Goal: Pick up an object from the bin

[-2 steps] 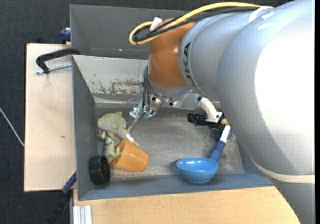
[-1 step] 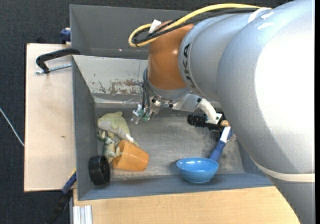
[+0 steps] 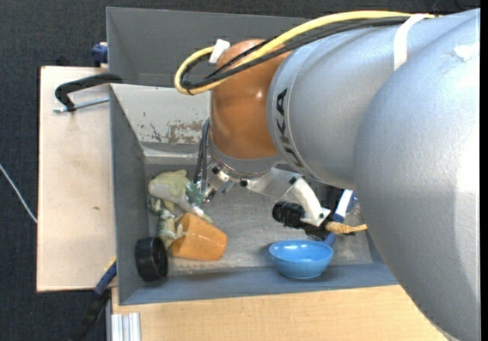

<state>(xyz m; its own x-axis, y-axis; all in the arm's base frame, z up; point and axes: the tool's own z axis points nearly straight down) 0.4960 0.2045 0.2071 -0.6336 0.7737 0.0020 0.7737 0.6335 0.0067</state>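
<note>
Pale cream-green and crumpled, the soft lump [image 3: 169, 183] on the left of the bin floor is the thing my gripper [image 3: 200, 194] is down beside. My tip sits at its right edge, so close that I judge it to be touching. Whether I am parted or clenched I cannot tell, nor whether anything is caught there. Just below the lump in the camera view an orange cup [image 3: 200, 241] lies on its side, and past it a black round cap [image 3: 151, 258] sits in the near-left corner. These three crowd together against the left wall of the grey bin [image 3: 126, 179], which I take to be why I stand steeply over them and not slanted in from the side. Well apart to the right, a blue bowl [image 3: 301, 258] rests against the near wall, and a black-and-white piece [image 3: 299, 213] lies under my wrist.
</note>
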